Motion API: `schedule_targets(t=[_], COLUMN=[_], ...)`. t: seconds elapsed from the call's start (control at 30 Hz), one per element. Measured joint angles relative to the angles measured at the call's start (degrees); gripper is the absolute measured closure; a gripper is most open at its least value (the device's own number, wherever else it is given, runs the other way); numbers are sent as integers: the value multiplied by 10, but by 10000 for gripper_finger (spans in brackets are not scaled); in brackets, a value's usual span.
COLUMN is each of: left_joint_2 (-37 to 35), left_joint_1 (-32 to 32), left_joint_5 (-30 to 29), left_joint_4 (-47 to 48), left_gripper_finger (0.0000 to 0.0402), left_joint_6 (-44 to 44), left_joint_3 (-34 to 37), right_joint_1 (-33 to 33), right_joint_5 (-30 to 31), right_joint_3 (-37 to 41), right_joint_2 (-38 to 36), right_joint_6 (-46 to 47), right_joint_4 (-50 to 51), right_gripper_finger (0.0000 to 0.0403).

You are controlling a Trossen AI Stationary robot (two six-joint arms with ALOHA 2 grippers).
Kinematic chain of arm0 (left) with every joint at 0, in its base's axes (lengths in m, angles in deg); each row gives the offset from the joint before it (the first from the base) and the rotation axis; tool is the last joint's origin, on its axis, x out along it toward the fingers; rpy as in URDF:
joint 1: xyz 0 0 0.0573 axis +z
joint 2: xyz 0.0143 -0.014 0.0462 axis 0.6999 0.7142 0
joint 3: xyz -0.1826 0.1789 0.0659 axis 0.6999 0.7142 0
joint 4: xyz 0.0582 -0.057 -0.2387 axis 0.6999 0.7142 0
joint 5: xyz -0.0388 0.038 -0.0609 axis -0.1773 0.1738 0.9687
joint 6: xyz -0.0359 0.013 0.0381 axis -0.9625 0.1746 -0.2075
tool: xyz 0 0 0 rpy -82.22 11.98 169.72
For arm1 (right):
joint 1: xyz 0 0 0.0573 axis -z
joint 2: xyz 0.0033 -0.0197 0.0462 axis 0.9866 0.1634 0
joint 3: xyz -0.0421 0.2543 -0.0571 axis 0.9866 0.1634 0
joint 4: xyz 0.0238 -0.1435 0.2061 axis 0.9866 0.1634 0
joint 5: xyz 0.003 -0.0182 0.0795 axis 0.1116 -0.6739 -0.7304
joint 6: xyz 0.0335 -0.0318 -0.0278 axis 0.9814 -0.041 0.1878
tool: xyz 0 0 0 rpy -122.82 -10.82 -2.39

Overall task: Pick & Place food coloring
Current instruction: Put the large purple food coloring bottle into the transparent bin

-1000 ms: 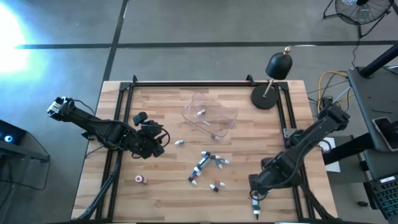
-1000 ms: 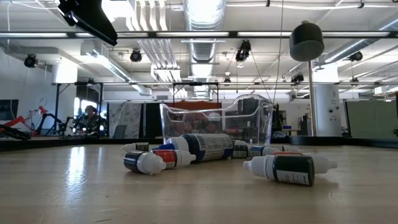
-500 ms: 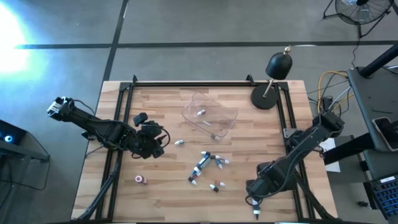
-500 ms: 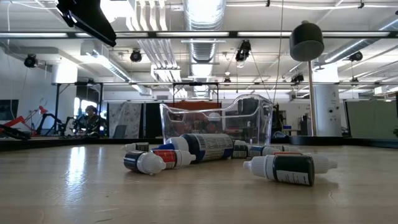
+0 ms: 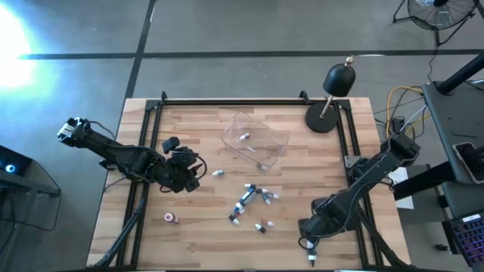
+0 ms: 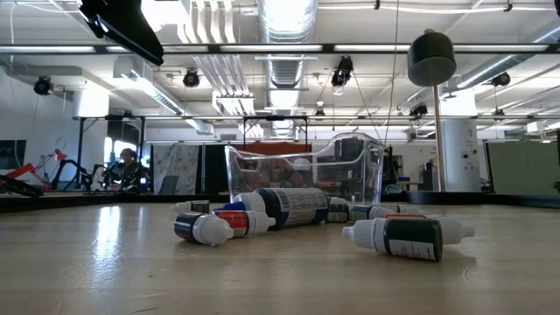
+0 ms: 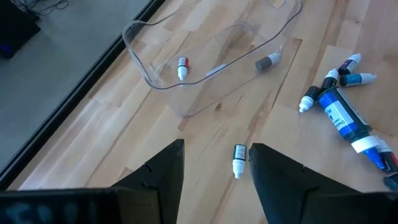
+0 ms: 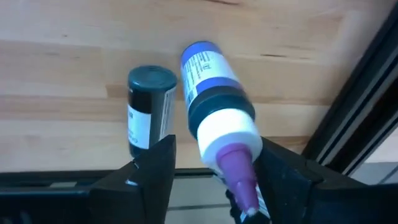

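Several tiny food coloring bottles lie on their sides in a loose cluster [image 5: 249, 198] mid-table, seen close in the low view [image 6: 280, 208]. One white bottle [image 5: 218, 173] lies alone just right of my open left gripper [image 5: 190, 171], ahead of its fingers [image 7: 239, 159]. Two bottles [image 7: 182, 66] lie inside the clear tray [image 5: 255, 140]. My right gripper [image 5: 310, 243] is open at the near edge. Its fingers stand on either side of a blue bottle with a purple tip [image 8: 217, 124]; a dark-capped bottle [image 8: 149, 106] lies beside it.
A black desk lamp [image 5: 333, 98] stands at the far right corner. A red-capped bottle [image 5: 171, 218] lies near the left edge, and two more bottles [image 5: 262, 226] lie below the cluster. Black rails [image 8: 354, 124] frame the table's sides. Bare wood shows along the near left.
My right arm has eased slightly toward the table's near-left and then held still. The bottles have stayed put.
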Motion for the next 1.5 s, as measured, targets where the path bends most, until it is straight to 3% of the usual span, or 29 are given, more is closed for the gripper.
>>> schedule_targets(t=[0.27, 0.63, 0.93, 1.1, 1.23, 1.5], left_joint_2=[0, 0, 0, 0, 0, 0], left_joint_1=[0, 0, 0, 0, 0, 0], left_joint_5=[1, 1, 0, 0, 1, 4], left_joint_4=[0, -1, -2, -3, -2, -2], left_gripper_finger=[245, 245, 245, 245, 245, 245], left_joint_6=[-1, -1, -1, -2, -13, -38], left_joint_3=[0, 0, 0, 0, 0, 0], right_joint_1=[0, 1, 32, 82, 145, 315], right_joint_5=[0, 11, 48, 86, 133, 295], right_joint_3=[10, 10, -10, -36, -89, -255], right_joint_2=[-6, -8, -9, -11, -13, -14], right_joint_6=[2, 0, -53, -125, -212, -401], right_joint_4=[6, 21, 41, 67, 153, 316], right_gripper_finger=[245, 242, 299, 300, 291, 295])
